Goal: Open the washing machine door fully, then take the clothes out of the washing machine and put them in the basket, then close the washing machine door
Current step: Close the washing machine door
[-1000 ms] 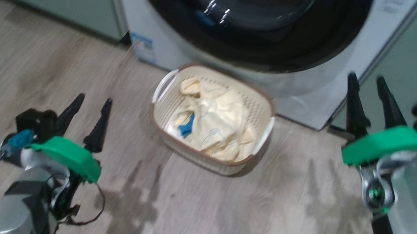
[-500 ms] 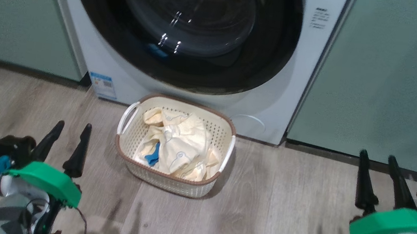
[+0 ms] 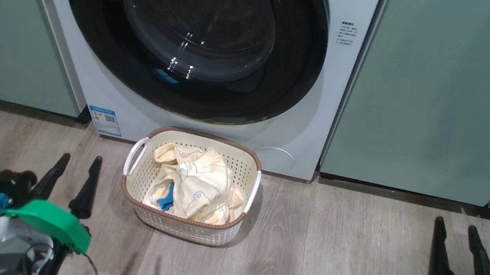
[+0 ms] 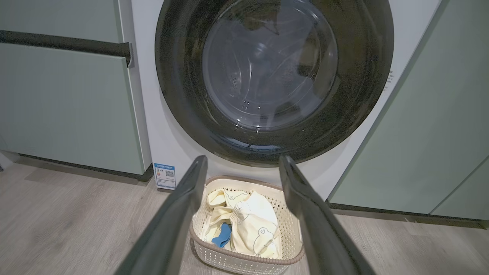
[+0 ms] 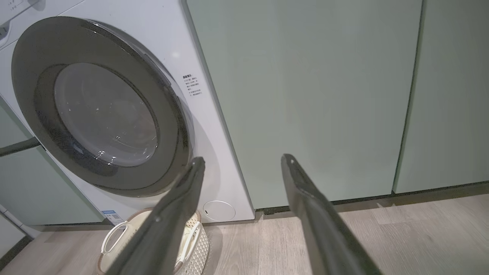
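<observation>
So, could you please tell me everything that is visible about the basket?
The basket is small and rectangular with rounded corners. It looks like cream-white plastic, with perforated walls, a brown rim and a white handle at each short end. It stands upright on the wood-look floor, close in front of the washer, below its shut door. Pale yellow clothes with a small blue piece lie inside. Only the floor and the clothes are seen touching it.

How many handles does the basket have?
2. The left handle sits on the basket's left end, the right handle on its right end. None seem hidden.
</observation>
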### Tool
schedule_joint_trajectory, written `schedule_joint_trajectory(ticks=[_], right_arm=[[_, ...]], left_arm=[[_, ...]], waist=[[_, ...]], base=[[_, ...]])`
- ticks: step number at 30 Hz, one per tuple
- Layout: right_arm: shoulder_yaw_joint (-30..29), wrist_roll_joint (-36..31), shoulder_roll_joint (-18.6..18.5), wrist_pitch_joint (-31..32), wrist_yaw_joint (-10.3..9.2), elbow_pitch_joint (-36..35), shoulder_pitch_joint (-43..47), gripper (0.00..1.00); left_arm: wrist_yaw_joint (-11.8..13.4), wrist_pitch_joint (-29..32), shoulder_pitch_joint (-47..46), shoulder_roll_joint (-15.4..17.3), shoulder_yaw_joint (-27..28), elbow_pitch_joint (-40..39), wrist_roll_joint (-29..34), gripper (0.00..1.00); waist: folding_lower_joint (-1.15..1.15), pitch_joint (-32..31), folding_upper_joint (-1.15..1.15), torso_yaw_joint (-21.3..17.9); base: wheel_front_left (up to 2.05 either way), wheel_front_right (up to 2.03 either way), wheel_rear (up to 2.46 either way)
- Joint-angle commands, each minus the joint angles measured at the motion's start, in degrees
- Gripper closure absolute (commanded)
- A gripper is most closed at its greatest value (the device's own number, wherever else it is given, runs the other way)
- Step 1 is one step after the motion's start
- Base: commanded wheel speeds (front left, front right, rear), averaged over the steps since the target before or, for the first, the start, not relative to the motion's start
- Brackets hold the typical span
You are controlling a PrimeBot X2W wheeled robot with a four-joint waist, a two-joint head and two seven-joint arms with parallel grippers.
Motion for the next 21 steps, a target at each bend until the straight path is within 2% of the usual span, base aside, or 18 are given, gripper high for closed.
schedule_joint_trajectory(ticks=[1,21], right_arm=[[0.23,-0.81,0.09,-0.38,-0.08,-2.42,-1.13,0.0],[-1.01,-1.39,0.09,-0.38,-0.08,-2.37,1.0,0.0]], left_arm=[[-0.04,-0.36,-1.63,1.4,3.18,-1.5,-0.25,0.0],[-0.04,-0.36,-0.42,0.64,3.96,-1.2,0.89,0.0]], waist=[[0.0,-0.21,0.0,-0.34],[0.0,-1.26,0.0,-0.89]], base=[[0.0,0.0,0.0],[0.0,0.0,0.0]])
